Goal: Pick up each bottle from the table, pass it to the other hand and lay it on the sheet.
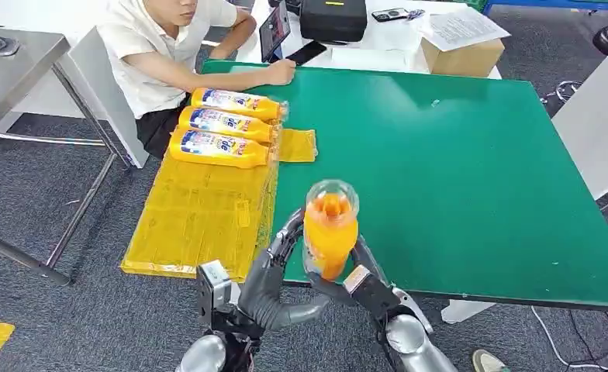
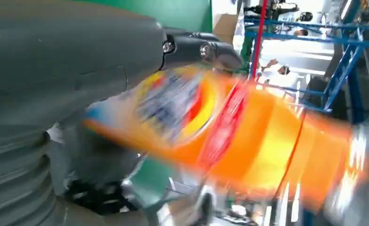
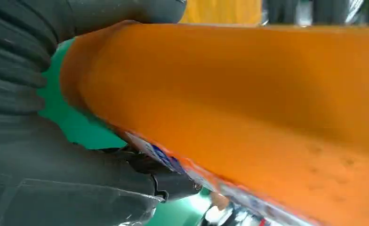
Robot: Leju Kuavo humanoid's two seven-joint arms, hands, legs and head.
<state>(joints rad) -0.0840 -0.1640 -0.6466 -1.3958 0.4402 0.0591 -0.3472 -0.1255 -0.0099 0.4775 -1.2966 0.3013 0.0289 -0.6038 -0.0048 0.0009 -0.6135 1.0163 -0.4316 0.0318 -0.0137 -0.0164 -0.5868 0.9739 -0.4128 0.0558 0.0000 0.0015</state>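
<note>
- I am looking down at the green table (image 1: 456,155), with a person (image 1: 169,46) sitting at its far left corner.
- The yellow sheet (image 1: 200,217) is lying over the table's left edge, carrying three bottles (image 1: 223,124) on their sides at its far end, caps pointing right.
- I am holding the orange bottle (image 1: 330,226) above the near edge, its long axis pointing up toward my camera.
- My right hand is gripping it, and my left hand (image 1: 281,260) is open beside it.
</note>
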